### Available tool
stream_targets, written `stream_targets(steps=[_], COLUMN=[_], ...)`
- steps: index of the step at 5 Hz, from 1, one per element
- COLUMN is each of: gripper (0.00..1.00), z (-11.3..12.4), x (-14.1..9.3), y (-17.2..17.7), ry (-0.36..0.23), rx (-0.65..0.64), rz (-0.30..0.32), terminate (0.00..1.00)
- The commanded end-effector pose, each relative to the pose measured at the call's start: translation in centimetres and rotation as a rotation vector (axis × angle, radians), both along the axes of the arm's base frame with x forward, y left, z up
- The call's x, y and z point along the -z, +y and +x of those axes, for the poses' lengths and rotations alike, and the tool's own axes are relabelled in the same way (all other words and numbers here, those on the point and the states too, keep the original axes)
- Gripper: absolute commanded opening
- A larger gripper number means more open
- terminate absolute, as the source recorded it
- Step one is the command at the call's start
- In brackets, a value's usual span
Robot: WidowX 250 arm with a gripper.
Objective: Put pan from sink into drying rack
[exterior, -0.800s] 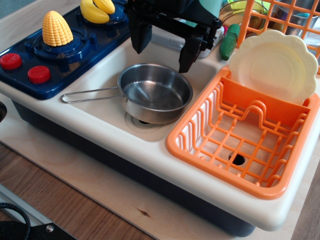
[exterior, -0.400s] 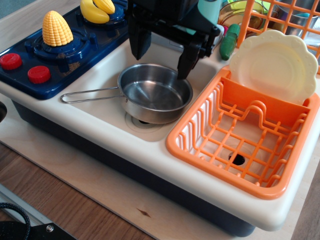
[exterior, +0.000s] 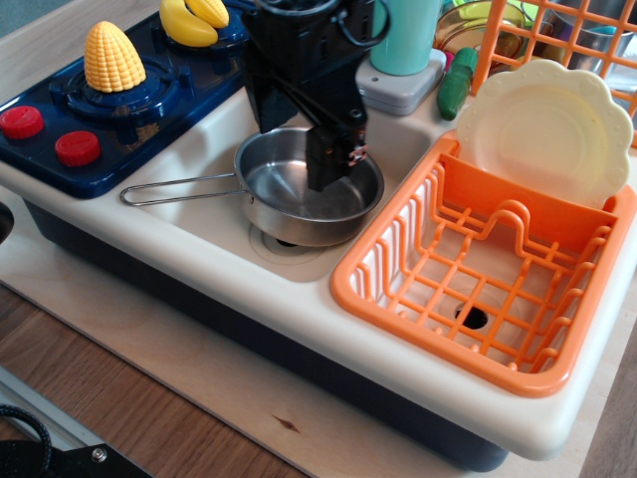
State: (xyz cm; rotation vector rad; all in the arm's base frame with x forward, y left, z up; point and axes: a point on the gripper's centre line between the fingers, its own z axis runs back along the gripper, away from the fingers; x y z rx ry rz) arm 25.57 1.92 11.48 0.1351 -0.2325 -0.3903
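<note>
The shiny steel pan (exterior: 299,204) sits in the cream sink (exterior: 199,224) over the drain, its wire handle (exterior: 179,187) pointing left. My black gripper (exterior: 296,139) has come down over the pan's far rim. One finger (exterior: 328,159) is inside the bowl and the other stands behind the rim on the outside. The jaws are apart and straddle the rim. The orange drying rack (exterior: 398,289) stands right of the sink, with a cream scalloped plate (exterior: 542,129) upright at its back.
A navy stove (exterior: 149,110) at the left carries a corn cob (exterior: 112,58), a banana (exterior: 194,18) and red knobs (exterior: 78,147). Behind the sink are a teal cup (exterior: 406,35), a green vegetable (exterior: 458,85) and a tall orange wire basket (exterior: 557,30).
My gripper has dropped from above the sink's back down onto the pan, turned, and its fingers have come closer together around the far rim. The pan has not moved.
</note>
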Motion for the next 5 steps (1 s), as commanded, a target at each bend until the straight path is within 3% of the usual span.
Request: stream_targets(steps=[1,2,5], gripper=[1.0,1.0,1.0], z=[0.3,-0.2,-1.0], x=[-0.2,0.5,4.0], y=[0.3,-0.2,-0.9], ry=[-0.016,-0.028,-0.08], rx=[0.065,0.066,0.072], rz=[-0.048,-0.051,-0.137], terminate=[0.0,0.0,0.0])
